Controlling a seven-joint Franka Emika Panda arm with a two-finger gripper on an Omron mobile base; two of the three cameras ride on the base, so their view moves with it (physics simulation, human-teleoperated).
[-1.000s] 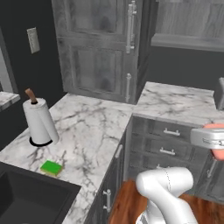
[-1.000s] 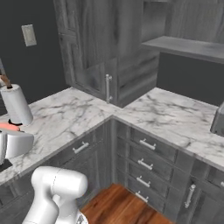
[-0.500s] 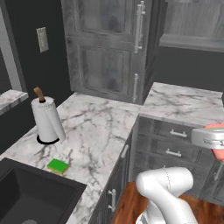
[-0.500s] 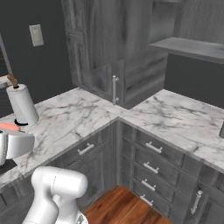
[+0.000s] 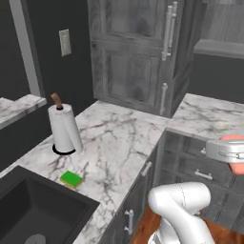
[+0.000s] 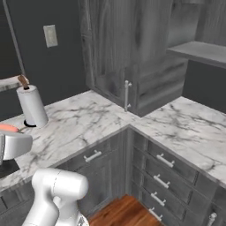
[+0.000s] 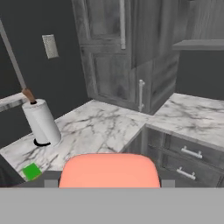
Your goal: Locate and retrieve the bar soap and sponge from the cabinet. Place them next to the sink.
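The hand holds the bar soap clamped between its fingers; the sponge lies on the worktop at the sink's one o'clock corner

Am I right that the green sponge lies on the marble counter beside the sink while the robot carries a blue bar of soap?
Not quite: the bar soap is salmon-pink, not blue, as the hand view shows, where it sits in the gripper. The rest holds: the green sponge lies on the marble counter beside the sink.
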